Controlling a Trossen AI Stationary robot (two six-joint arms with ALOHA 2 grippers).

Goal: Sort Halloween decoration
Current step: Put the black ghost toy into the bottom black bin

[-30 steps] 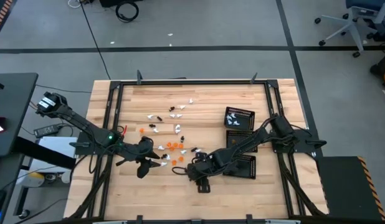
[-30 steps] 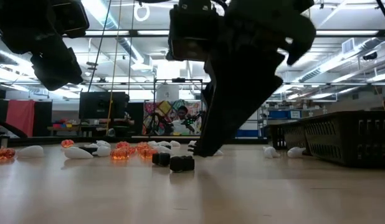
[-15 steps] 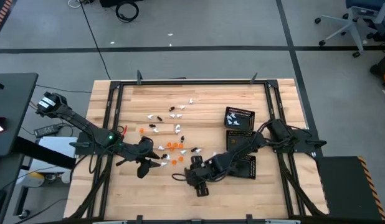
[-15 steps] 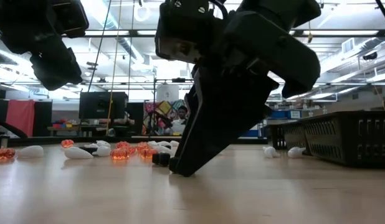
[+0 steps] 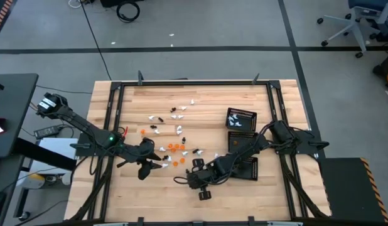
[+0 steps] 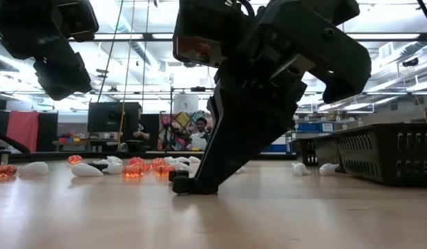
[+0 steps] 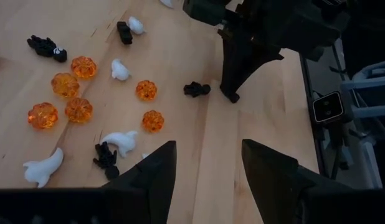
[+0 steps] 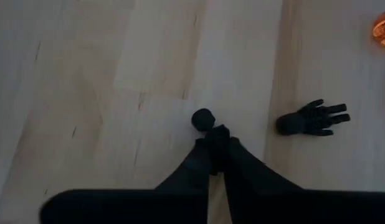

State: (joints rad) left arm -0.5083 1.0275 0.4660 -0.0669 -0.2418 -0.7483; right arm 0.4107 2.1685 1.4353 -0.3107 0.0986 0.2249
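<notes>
Fingers (image 8: 218,149) of the right arm are pinched tight on a small black trinket (image 8: 205,118), half hidden, low in the middle of the bench (image 5: 144,100). A moment ago they were wide. Left fingers (image 7: 149,180) hang apart by the orange pumpkins (image 7: 68,96).

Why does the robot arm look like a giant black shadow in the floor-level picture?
In the low view, the right gripper sits close to the camera with bright ceiling lights behind it, so it shows only as a silhouette; in the high view, even light shows the wooden table plainly.
</notes>
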